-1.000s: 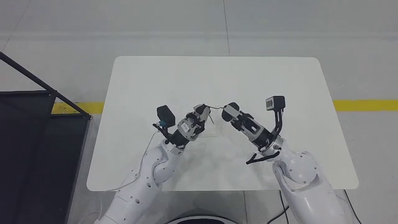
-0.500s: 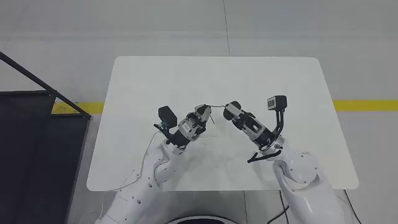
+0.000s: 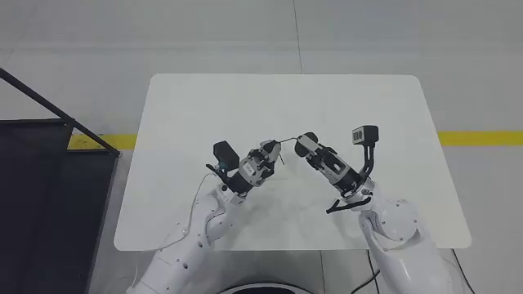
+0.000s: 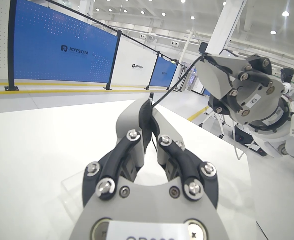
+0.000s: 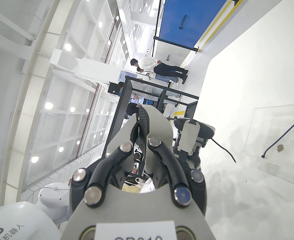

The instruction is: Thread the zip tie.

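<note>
**Black zip tie (image 3: pixel 285 139) held at both ends**

From above, the left end effector (image 3: pixel 267 149) and right end effector (image 3: pixel 303 141) face each other over the bench (image 3: pixel 368 106). Left wrist camera: each is clamped on one end of the tie. Right wrist camera: a second tie (image 5: pixel 282 137) lies on a clear sheet (image 5: pixel 267 121).

You have two zip ties: the held zip tie (image 4: pixel 177 82) and the loose zip tie (image 5: pixel 282 135). You have two end effectors: the left end effector (image 4: pixel 148 108) and the right end effector (image 5: pixel 140 118). You also have one clear sheet (image 5: pixel 292 156) and one white surface (image 3: pixel 368 114).
</note>
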